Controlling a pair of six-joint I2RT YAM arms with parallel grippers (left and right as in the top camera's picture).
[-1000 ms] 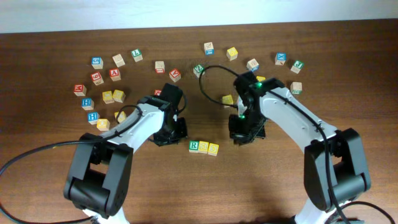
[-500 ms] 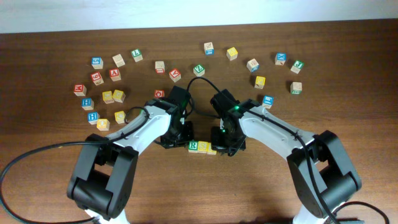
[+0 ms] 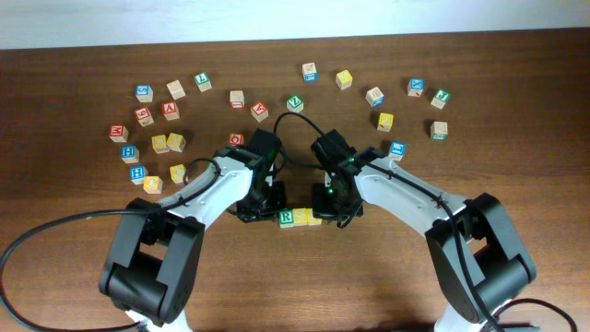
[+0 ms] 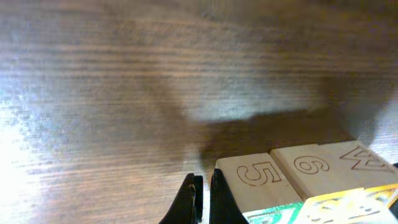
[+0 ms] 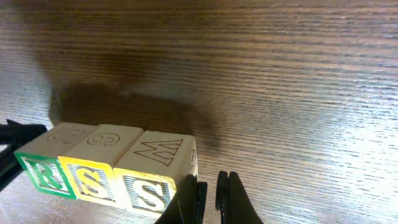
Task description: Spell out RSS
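From overhead, the table (image 3: 83,267) is dark brown wood with a fine grain, and a pale strip (image 3: 277,17) runs along its far edge. The RSS row (image 3: 300,218) lies near the middle of the table, toward the near side. It reads left to right, with its three cubes touching. The left gripper (image 3: 270,208) sits just beside the row's left end and the right gripper (image 3: 332,210) just beside its right end. From here I cannot tell how their fingers stand. Many other letter cubes (image 3: 344,78) are scattered across the far part of the table, apart from the row.

In the left wrist view the wood is streaked with glare at left. The two dark fingers are drawn almost together with a thin slit between them, holding nothing. The right one is just beside the R cube (image 4: 255,180).

In the right wrist view the row sits at lower left, a green R then two yellow S faces. These fingers are also nearly closed on nothing. The left one is just beside the end S cube (image 5: 149,186), and I cannot tell whether it touches.
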